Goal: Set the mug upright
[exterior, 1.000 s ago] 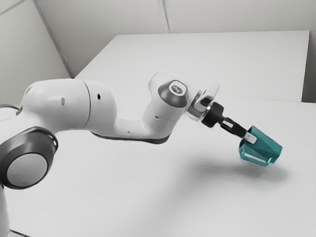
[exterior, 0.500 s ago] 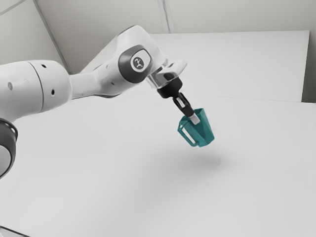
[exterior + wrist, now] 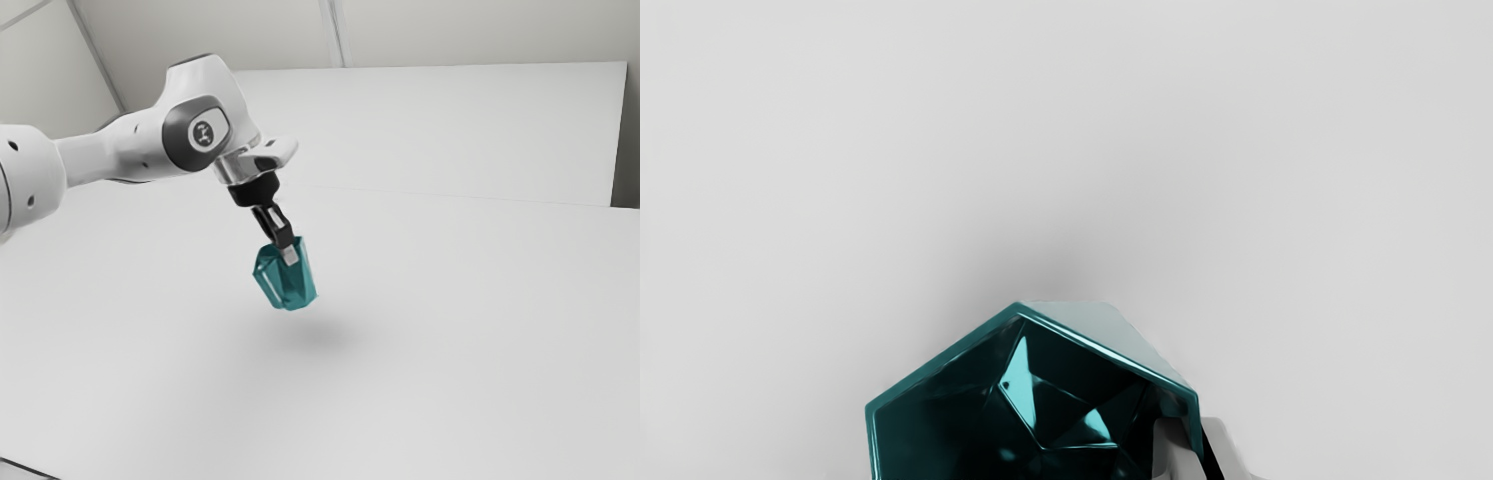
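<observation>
The claw (image 3: 289,256) is pinching the wall of the teal mug (image 3: 294,284) near its rim (image 3: 960,341), one finger (image 3: 1173,440) inside the mug and the other outside it. The mug hangs just below the claw, held up off the table (image 3: 450,320), with its shadow (image 3: 318,335) on the white top beneath. It is tilted, its open end up toward the claw and its base slanting down to the exterior view's right. The arm (image 3: 150,142) comes in above the claw from the exterior view's left.
</observation>
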Motion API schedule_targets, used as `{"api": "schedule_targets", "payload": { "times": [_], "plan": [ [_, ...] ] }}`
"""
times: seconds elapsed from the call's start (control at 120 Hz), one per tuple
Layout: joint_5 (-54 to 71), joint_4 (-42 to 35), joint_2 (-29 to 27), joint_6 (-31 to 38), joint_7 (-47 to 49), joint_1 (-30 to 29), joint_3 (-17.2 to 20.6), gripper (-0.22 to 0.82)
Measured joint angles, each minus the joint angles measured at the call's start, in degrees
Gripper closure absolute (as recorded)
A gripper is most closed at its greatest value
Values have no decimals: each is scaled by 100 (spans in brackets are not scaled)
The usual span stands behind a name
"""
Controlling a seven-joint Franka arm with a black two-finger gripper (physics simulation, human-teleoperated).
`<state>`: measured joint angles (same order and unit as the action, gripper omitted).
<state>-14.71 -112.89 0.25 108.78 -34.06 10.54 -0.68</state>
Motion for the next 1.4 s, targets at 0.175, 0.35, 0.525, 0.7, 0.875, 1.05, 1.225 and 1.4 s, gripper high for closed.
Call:
{"api": "schedule_targets", "payload": {
  "times": [0.175,0.35,0.525,0.7,0.875,1.05,1.225,1.4],
  "plan": [
    [551,-501,-381,-21,382,-310,14,79],
    [1079,-1033,-707,108,791,-301,73,79],
    [1492,-1663,-1047,598,1181,-277,137,79],
    [1899,-1970,-1103,1274,1524,-279,199,79],
    [2284,-2105,-1085,1805,1857,-272,215,79],
    [2490,-2203,-995,2157,2149,-272,218,79],
    [2544,-2230,-840,2373,2371,-272,218,79],
    [2558,-2229,-678,2468,2539,-263,218,79]
  ]
}}
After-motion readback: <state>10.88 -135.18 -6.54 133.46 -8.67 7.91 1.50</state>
